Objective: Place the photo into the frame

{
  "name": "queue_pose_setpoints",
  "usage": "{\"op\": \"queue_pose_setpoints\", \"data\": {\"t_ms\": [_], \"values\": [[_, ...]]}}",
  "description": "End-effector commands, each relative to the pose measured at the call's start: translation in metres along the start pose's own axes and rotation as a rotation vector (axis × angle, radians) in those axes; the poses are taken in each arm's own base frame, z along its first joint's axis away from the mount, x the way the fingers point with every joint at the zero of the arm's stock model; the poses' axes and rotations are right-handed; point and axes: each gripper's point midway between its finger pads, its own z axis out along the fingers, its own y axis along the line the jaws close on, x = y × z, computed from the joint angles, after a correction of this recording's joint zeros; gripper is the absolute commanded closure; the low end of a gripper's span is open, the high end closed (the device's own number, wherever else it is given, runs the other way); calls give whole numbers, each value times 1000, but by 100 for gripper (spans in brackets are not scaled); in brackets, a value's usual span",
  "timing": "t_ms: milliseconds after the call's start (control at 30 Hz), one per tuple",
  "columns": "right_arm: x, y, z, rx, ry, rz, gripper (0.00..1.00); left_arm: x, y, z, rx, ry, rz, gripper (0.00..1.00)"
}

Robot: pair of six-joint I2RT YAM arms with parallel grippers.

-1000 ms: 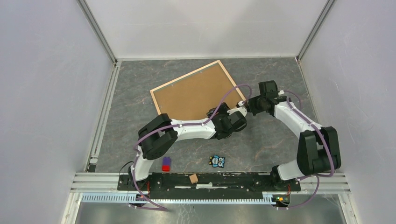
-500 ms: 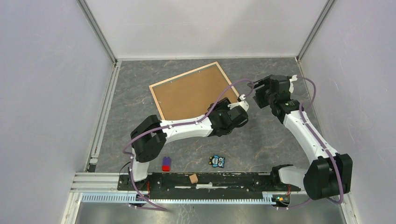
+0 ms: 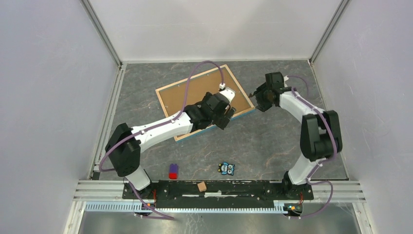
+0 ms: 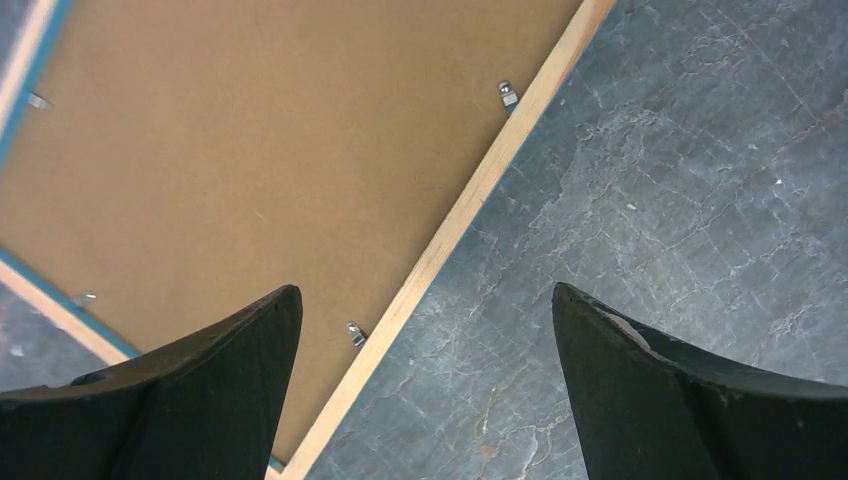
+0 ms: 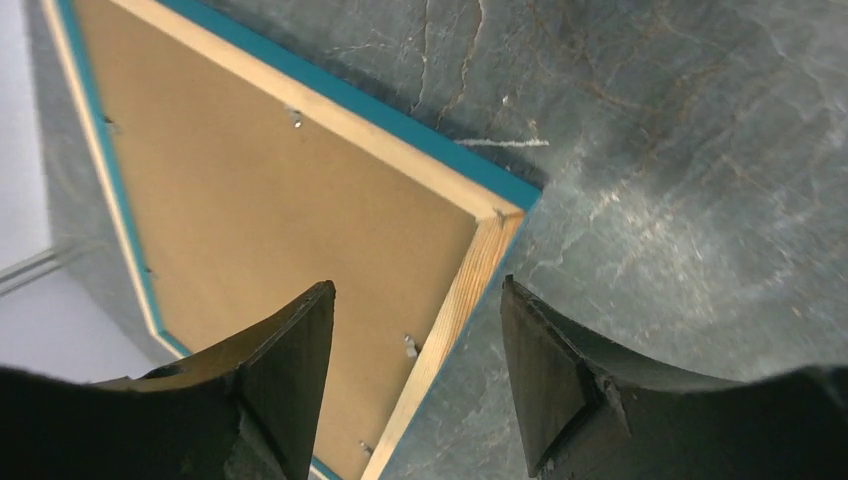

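Observation:
The frame (image 3: 191, 77) lies face down at the back of the table, its light wood rim (image 4: 470, 200) up and a blue side edge (image 5: 330, 110) showing. A brown backing board (image 3: 187, 97) fills it, with small metal tabs along the rim. The photo is hidden. My left gripper (image 3: 228, 118) hovers open over the frame's near right rim; in its wrist view the left gripper (image 4: 425, 290) straddles that rim without touching it. My right gripper (image 3: 256, 95) is open beside the frame's right corner, and in its wrist view the right gripper (image 5: 415, 283) has the rim between its fingers.
An owl sticker (image 3: 226, 168), a red and purple block (image 3: 173, 170) and a small wooden cube (image 3: 201, 186) sit near the front rail. White walls close in the left, back and right sides.
The left arm has lifted its gripper over the frame. The right arm swung out to the right and came back to the frame's right corner, and its gripper has gone from shut to open.

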Motion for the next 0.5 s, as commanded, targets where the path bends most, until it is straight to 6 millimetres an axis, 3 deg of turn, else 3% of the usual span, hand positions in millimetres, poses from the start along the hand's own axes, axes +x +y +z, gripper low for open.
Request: {"op": "queue_pose_setpoints", "data": {"t_ms": [0,233,467], "values": [[8,11,16,40,64,-54,34,-2,-14,3,140,-23,-194,0],[36,-14,44,151,127,-40,38,11,-20,17,154,4,-192,0],[54,-29,50,249,163,-18,49,20,-21,27,140,25,-159,0]]}}
